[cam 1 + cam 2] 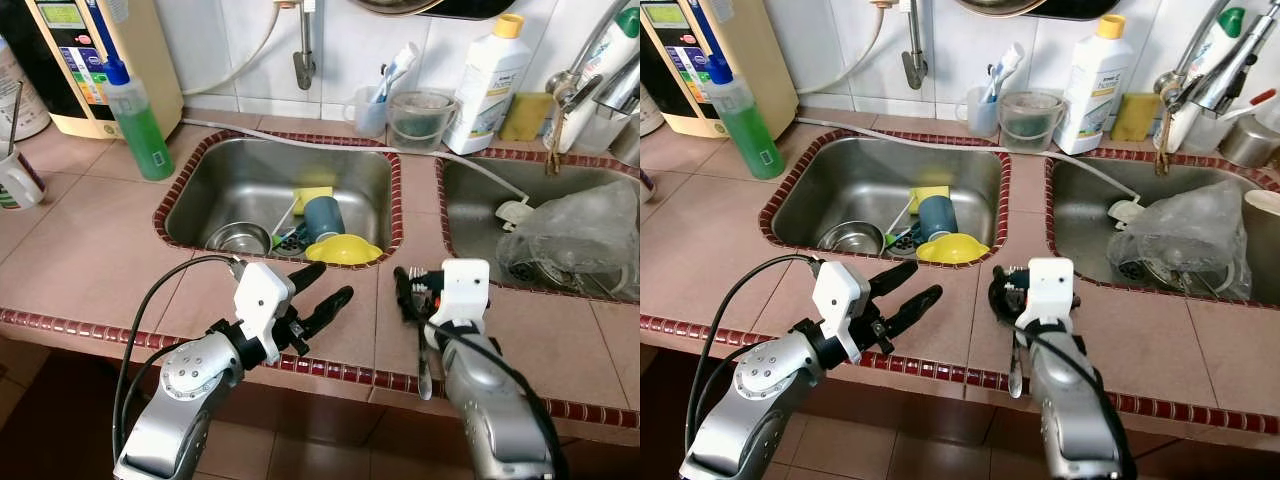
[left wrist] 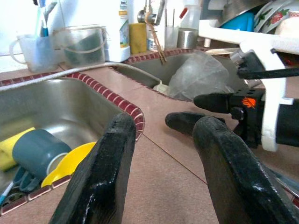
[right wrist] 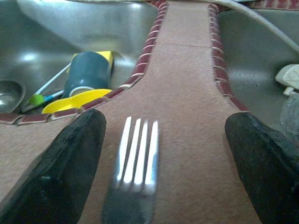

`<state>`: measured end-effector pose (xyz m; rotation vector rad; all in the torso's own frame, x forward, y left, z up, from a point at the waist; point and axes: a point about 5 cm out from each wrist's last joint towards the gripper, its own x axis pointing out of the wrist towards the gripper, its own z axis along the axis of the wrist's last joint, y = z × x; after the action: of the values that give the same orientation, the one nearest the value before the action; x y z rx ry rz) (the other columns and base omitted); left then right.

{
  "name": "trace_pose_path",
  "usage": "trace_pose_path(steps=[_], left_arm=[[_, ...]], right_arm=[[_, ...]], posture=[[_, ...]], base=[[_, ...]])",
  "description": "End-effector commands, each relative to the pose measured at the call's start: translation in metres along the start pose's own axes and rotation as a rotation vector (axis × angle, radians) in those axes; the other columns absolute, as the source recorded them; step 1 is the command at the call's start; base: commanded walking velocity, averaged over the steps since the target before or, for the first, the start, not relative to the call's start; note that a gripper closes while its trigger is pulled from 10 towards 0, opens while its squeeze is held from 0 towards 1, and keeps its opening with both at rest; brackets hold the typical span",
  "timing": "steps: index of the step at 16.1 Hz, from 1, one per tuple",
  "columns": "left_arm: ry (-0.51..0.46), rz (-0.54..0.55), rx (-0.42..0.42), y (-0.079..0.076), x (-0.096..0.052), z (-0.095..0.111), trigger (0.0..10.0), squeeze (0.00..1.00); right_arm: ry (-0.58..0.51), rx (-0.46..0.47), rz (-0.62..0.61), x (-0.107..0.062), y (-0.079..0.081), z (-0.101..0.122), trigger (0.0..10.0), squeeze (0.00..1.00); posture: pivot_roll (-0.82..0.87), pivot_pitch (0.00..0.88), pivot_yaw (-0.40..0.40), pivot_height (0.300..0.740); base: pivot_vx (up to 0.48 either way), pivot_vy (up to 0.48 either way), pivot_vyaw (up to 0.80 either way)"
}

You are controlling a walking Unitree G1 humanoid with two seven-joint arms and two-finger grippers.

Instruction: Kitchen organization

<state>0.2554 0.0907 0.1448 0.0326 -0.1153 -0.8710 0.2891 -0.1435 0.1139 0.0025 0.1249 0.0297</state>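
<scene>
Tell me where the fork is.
The fork lies on the tiled counter between the two sinks, between the right gripper's open fingers.

A shiny metal fork (image 3: 135, 172) lies flat on the tan tiled counter (image 3: 187, 93) between the two sinks, tines pointing toward the wall.

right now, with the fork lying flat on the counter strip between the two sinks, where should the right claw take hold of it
Probably at the neck, just behind the tines. The fork lies flat on the tiled counter, tines pointing toward the back wall, between the open fingers of the right claw. Come low and nearly level and close across its narrow width; the thin flat metal gives no other edge to catch.
</scene>
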Motion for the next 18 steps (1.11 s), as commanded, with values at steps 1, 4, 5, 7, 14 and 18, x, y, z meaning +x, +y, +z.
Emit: trace_pose_path(steps=[1,4,5,7,14,18], left_arm=[[0.009,-0.005,0.005,-0.002,-0.001,0.0,10.0,0.0],[0.01,-0.009,0.004,-0.003,-0.001,0.0,10.0,0.0],[0.009,-0.007,0.004,-0.002,-0.001,0.001,10.0,0.0],[0.009,-0.006,0.005,-0.002,-0.001,0.001,10.0,0.0],[0.011,0.004,0.0,0.0,0.0,0.002,10.0,0.0],[0.01,0.011,-0.001,0.0,0.0,0.003,10.0,0.0]], right_arm=[[0.004,0.005,-0.008,0.001,-0.003,-0.002,10.0,0.0],[0.009,0.012,0.001,0.005,-0.006,-0.003,10.0,0.0],[0.015,0.013,0.001,0.005,-0.007,-0.004,10.0,0.0],[0.024,0.024,0.001,0.006,-0.009,-0.005,10.0,0.0],[0.021,0.012,0.025,0.019,-0.017,-0.002,10.0,0.0],[0.029,0.036,0.06,0.024,-0.014,-0.001,8.9,0.0]], posture=[[-0.02,0.109,0.016,0.74],[-0.02,0.108,0.017,0.74],[-0.02,0.109,0.018,0.74],[-0.02,0.111,0.019,0.74],[-0.02,0.124,0.021,0.74],[-0.01,0.125,0.017,0.74]], base=[[0.0,0.0,0.0],[0.0,0.0,0.0],[0.0,0.0,0.0],[0.0,0.0,0.0],[0.0,0.0,0.0],[0.0,0.0,0.0]])
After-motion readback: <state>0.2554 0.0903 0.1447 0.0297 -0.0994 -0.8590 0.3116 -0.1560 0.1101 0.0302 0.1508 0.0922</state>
